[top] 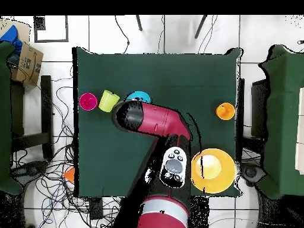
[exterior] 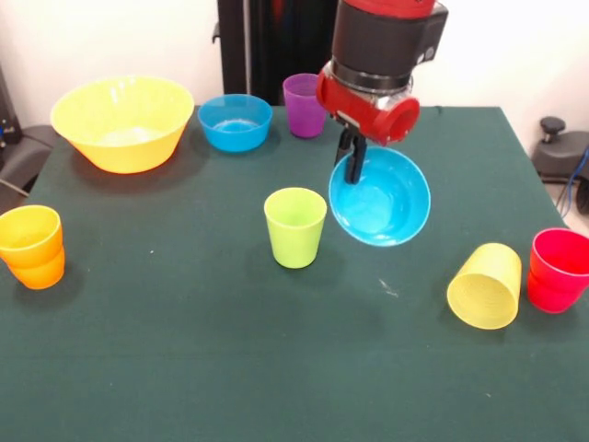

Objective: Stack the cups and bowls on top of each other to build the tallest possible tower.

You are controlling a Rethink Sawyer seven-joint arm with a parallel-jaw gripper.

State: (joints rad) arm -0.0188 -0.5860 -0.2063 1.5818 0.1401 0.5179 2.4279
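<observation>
My gripper (exterior: 352, 166) is shut on the far rim of a small blue bowl (exterior: 380, 196). The bowl hangs tilted, its mouth facing the front camera, just right of an upright lime green cup (exterior: 294, 226). In the overhead view only part of this bowl (top: 139, 97) shows past the arm's head, which hides the gripper and the lime cup. A second small blue bowl (exterior: 235, 122) and a purple cup (exterior: 304, 105) stand at the far side. A large yellow bowl (exterior: 121, 122) sits far left.
A yellow cup (exterior: 485, 285) lies on its side at the right, next to two nested red cups (exterior: 558, 270). Two nested orange cups (exterior: 32, 246) stand at the left edge. All rest on the green table (exterior: 230, 368).
</observation>
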